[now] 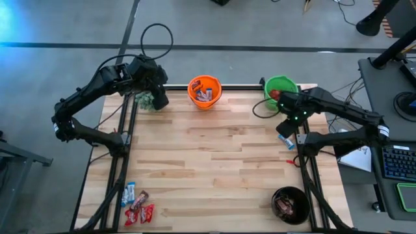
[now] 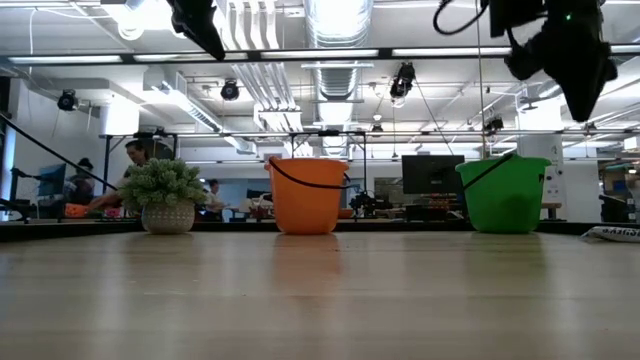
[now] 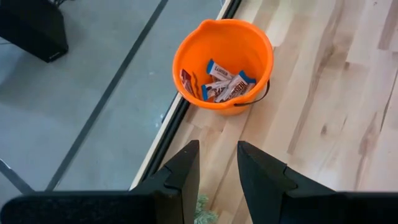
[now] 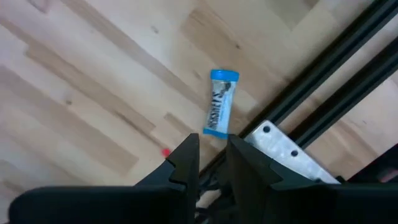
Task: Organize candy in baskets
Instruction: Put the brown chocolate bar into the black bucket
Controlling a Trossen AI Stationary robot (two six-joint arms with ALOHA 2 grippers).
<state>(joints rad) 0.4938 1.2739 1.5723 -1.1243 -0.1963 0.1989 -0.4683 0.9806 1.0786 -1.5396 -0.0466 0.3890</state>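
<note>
The orange basket [image 1: 205, 91] stands at the table's far edge with several candy bars inside; it also shows in the left wrist view [image 3: 222, 62]. The green basket [image 1: 281, 88] stands to its right, and the black basket [image 1: 290, 203], holding dark bars, at the near right. A blue-and-white candy bar [image 4: 221, 111] lies flat on the table near the right edge [image 1: 286, 138]. Several red and blue bars [image 1: 138, 205] lie at the near left. My right gripper [image 4: 212, 155] hovers above the blue bar, slightly open and empty. My left gripper [image 3: 217, 168] is open and empty above the plant, left of the orange basket.
A fuzzy grey-green plant in a pot [image 1: 144, 99] stands at the far left under my left gripper [image 1: 159, 97]. A small red scrap [image 4: 165, 152] lies near the blue bar. Black frame rails [image 4: 323, 93] run along the table's right edge. Bare wood spans the table's middle [image 1: 214, 156].
</note>
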